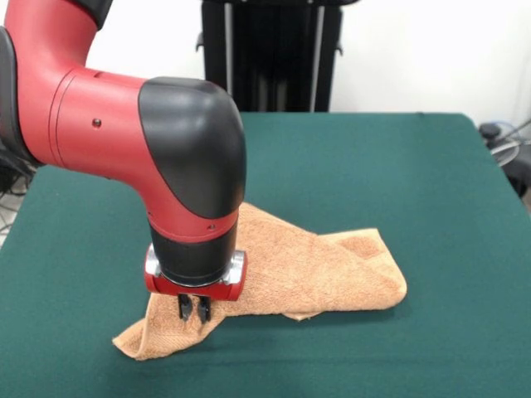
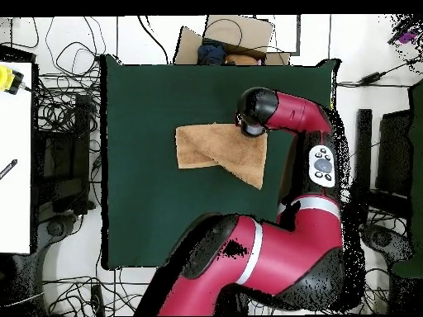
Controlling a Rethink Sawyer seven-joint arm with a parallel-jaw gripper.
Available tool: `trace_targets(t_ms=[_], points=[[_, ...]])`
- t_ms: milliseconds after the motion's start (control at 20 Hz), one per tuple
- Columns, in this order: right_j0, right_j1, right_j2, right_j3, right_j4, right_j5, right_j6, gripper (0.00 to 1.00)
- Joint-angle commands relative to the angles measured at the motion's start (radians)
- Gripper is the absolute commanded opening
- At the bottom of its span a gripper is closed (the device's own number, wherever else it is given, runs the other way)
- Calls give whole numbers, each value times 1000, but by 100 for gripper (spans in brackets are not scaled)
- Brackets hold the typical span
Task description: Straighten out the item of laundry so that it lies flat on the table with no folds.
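Note:
The orange-tan towel (image 1: 307, 274) lies crumpled on the dark green table (image 1: 398, 174), with its right end folded over on itself and one corner pointing to the near left. My gripper (image 1: 193, 308) points straight down at the towel's near left part, its two fingers close together and pinching the cloth. In the overhead view the towel (image 2: 216, 149) lies near the table's (image 2: 149, 206) middle, and the arm's wrist covers its upper right corner and hides the gripper.
The robot's black pedestal (image 1: 274, 50) stands behind the table's far edge. Cables (image 1: 506, 141) lie off the right edge. In the overhead view a cardboard box (image 2: 231, 37) sits beyond the top edge and a white table (image 2: 15, 165) stands at the left.

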Motion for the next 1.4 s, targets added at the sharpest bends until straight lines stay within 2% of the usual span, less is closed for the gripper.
trace_targets(t_ms=[50, 350, 450, 550, 650, 750, 950, 1250, 1400], points=[[-44, -77, 69, 136, -90, -184, -133, 0], [-61, 48, 104, -2, -83, -186, -145, 0], [-67, 52, 110, 2, -80, -195, -153, 0], [-77, 13, 115, 62, -78, -199, -173, 0], [-90, -81, 110, 202, -72, -235, -149, 0], [-96, -153, 108, 298, -65, -249, -127, 0], [-92, -248, 92, 401, -68, -229, -100, 0], [-80, -454, 44, 606, -71, -218, -19, 0], [-80, -486, 36, 655, -86, -248, 10, 0]])
